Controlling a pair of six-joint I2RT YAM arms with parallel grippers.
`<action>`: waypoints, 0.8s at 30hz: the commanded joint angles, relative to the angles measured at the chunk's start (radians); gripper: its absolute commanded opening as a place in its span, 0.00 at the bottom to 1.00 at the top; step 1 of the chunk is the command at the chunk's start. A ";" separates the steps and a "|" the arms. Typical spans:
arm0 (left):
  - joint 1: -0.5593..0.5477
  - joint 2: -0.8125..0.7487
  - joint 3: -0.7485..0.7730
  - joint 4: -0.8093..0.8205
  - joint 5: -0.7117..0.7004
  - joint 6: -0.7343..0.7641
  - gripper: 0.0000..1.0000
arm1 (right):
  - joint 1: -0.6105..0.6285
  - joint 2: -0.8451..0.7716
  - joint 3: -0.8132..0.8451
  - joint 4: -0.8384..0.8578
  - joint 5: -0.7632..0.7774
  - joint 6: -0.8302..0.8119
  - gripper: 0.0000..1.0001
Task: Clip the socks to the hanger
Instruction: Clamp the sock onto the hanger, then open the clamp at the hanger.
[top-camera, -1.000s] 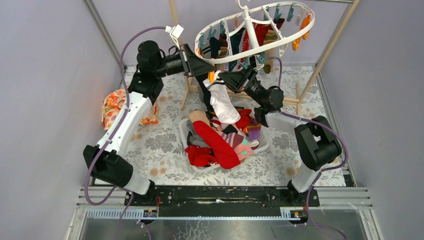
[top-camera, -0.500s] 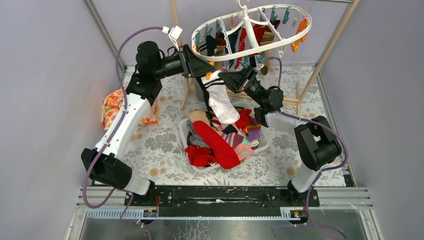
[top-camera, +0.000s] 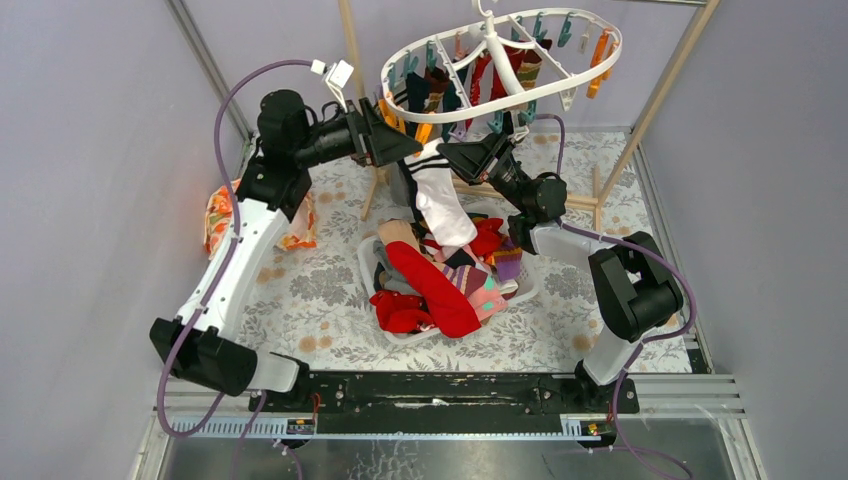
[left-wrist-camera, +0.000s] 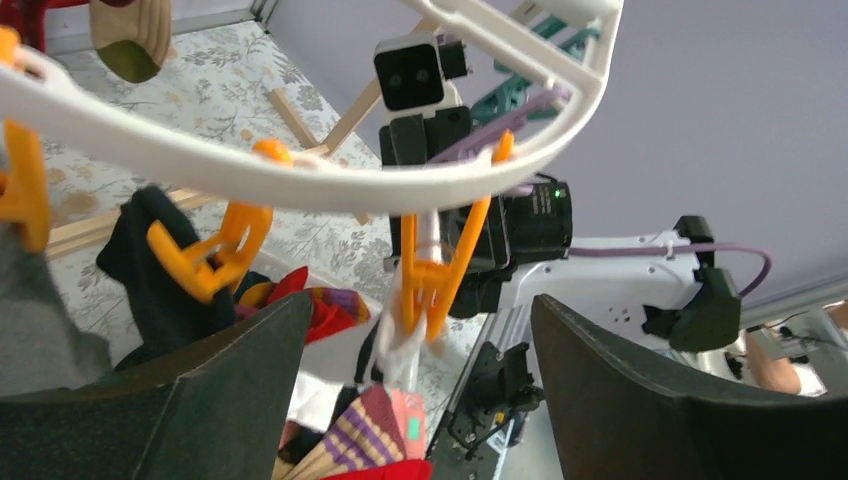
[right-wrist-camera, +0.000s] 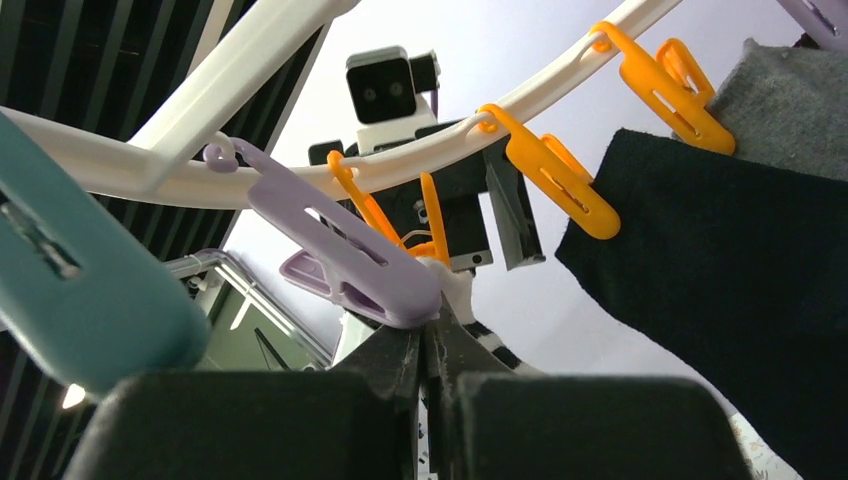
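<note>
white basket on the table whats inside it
A heap of mixed socks, a long red sock on top. The floor of the basket and anything deeper in the heap are covered.

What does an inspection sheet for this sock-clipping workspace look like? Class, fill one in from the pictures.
Surface: table under a grey floral cover.
Job's things: white hanger with socks clipped on; white striped sock hanging from an orange clip; more socks piled in a basket.
Clutter: orange floral cloth at the left.
Grippers: left gripper open, fingers either side of the clip, apart from it; right gripper shut on the striped sock's cuff.
Cables: purple cables loop along both arms.
Surroundings: wooden poles, lilac walls.
</note>
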 joint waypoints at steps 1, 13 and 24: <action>0.012 -0.066 -0.080 -0.019 0.054 0.057 0.83 | 0.010 -0.027 0.018 0.133 0.019 -0.014 0.00; 0.010 -0.041 -0.111 0.055 0.070 0.027 0.23 | 0.022 -0.025 0.015 0.131 0.031 -0.015 0.27; 0.012 -0.062 -0.049 -0.064 0.065 0.156 0.10 | -0.062 -0.094 -0.080 0.033 -0.039 -0.189 0.78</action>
